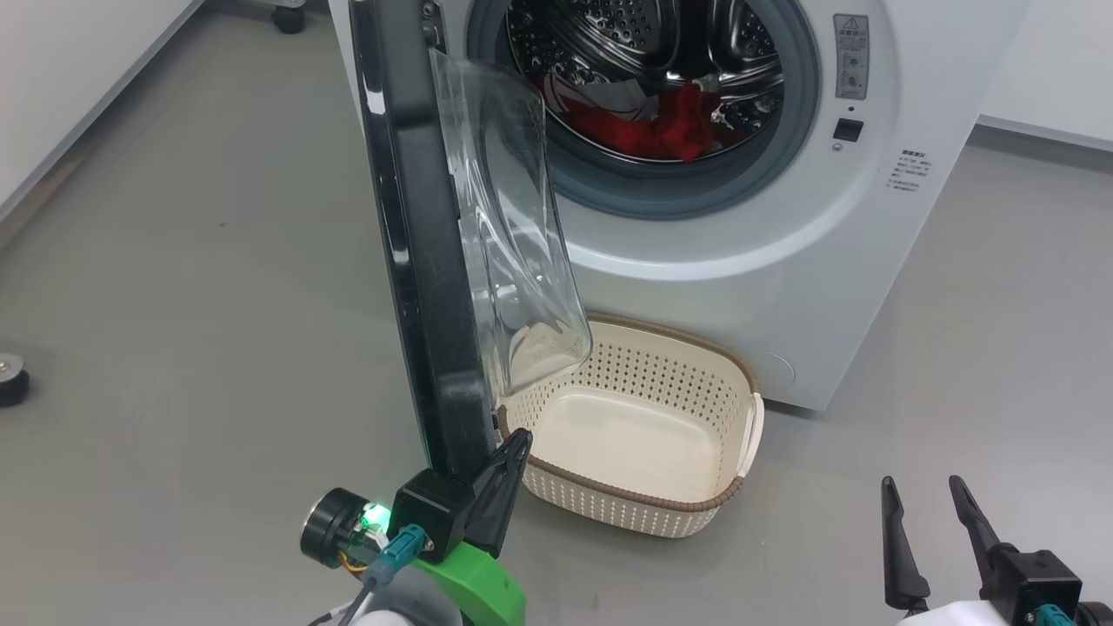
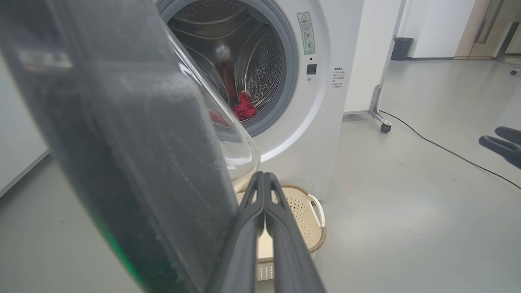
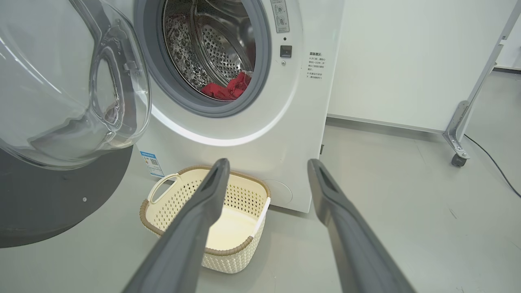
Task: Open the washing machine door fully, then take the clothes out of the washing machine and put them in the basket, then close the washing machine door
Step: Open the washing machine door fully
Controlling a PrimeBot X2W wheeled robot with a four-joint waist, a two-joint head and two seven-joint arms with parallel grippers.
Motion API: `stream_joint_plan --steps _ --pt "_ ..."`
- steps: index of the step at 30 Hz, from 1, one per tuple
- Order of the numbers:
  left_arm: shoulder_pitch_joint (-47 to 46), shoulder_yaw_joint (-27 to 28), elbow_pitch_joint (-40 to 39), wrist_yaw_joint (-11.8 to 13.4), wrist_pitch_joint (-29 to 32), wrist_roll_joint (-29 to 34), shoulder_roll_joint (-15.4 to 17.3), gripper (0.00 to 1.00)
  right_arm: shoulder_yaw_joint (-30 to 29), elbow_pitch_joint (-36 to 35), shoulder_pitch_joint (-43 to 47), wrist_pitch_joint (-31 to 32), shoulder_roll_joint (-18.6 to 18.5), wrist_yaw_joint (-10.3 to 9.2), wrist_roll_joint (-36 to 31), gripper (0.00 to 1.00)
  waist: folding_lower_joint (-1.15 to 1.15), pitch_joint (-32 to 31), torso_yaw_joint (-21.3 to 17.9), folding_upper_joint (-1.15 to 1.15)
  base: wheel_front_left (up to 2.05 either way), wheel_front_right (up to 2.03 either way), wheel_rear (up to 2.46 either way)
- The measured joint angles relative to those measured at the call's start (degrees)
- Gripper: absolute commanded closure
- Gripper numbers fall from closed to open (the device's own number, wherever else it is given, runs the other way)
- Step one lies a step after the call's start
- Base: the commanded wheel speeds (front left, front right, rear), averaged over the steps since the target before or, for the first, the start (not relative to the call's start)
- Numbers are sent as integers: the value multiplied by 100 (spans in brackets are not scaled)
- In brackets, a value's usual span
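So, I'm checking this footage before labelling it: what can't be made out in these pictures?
Head view: clothes count unclear, bunched and partly behind the door glass.
Head view: label text too small.
Left wrist view: door blurred, too near the lens.
Head view: basket left end hidden by the door.
Head view: left pincer contact with the door unclear, tip overlaps its edge.

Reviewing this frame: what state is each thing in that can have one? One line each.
washing machine door: open, swung well out from the machine.
washing machine: drum mouth uncovered.
clothes: lying in the drum, not taken out.
basket: upright on the floor, empty.
left pincer: shut, by the door's lower edge, contact unclear.
right pincer: open, holding nothing.
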Motion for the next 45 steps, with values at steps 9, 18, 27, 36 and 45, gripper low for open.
stream_joint_plan --steps 9,18,27,36,45 --pt "2 125 104 90 -58 -1 4 100 -29 0 0 0 11 26 -5 0 0 -1 215 0 0 0 0" --pt "25 377 164 188 -110 -1 171 100 -68 7 1 0 16 76 -30 0 0 -32 413 0 0 0 0" --pt "74 799 227 336 -211 -1 332 100 -49 33 1 0 16 120 -52 0 0 -56 482 0 0 0 0" --pt "119 1266 357 380 -300 -11 404 100 -3 63 1 0 27 200 -58 0 0 -74 465 0 0 0 0" --pt "151 1836 457 427 -411 -55 480 100 14 45 -2 0 23 203 -109 0 0 107 358 0 0 0 0"
